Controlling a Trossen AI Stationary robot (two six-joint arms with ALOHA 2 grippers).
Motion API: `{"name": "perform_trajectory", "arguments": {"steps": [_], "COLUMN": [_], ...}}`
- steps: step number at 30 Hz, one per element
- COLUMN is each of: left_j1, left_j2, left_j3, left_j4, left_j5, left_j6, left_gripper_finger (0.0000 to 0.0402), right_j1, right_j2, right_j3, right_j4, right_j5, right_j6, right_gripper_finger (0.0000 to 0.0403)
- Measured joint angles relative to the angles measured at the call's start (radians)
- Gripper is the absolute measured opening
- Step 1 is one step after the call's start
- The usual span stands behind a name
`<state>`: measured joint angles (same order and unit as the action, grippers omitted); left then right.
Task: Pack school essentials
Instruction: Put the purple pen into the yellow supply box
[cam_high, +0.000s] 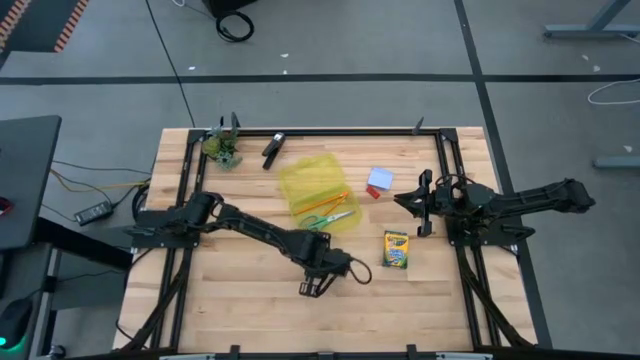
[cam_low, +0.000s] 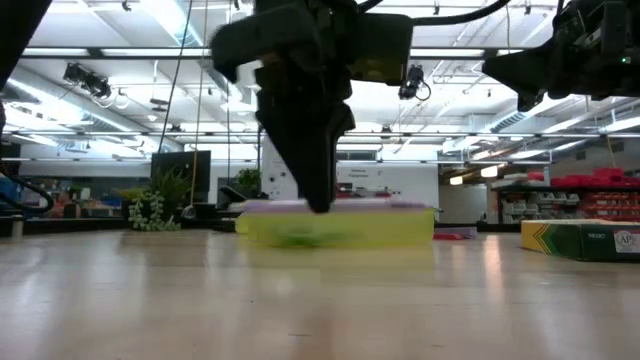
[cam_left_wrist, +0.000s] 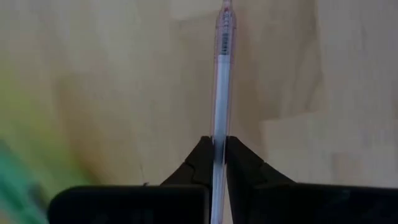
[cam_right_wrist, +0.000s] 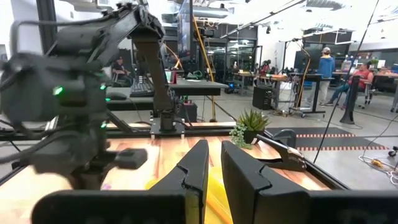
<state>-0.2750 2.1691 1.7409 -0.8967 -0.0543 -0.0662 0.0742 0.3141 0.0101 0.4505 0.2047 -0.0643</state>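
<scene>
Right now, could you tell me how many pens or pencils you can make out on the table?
3: two orange pencils lying in the yellow pouch, and a pen clamped in the left gripper near the table's front. Others may be hidden in the pouch.

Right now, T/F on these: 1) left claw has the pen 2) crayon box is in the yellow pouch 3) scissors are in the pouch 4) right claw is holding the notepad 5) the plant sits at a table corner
1) The left claw is shut on the pen. True.
2) The crayon box is in the yellow pouch. False: it lies on the bare table, beside the pouch.
3) The scissors lie on the pouch. True.
4) The right claw holds the notepad. False: it holds nothing, and the notepad lies on the table.
5) The plant sits at a table corner. True.
</scene>
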Motion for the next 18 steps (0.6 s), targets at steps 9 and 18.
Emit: {"name": "perform_trajectory", "arguments": {"steps": [9,18], "left_j1": [0.12,0.256], "left_j2": [-0.065,-0.063], "left_j3": [0.002,0.002], "left_j4": [-0.021,-0.014], "left_j5": [-0.04,-0.041], "left_j6": [0.007,-0.03], "left_gripper_finger": [0.0027,0.0032], "right_j1": [0.0,0.0], "right_j2": [0.0,0.0], "right_j3": [0.0,0.0], "right_j4": [0.0,0.0], "right_j5": [0.0,0.0], "right_j6": [0.0,0.0], "right_gripper_finger": [0.0051,0.0051]}}
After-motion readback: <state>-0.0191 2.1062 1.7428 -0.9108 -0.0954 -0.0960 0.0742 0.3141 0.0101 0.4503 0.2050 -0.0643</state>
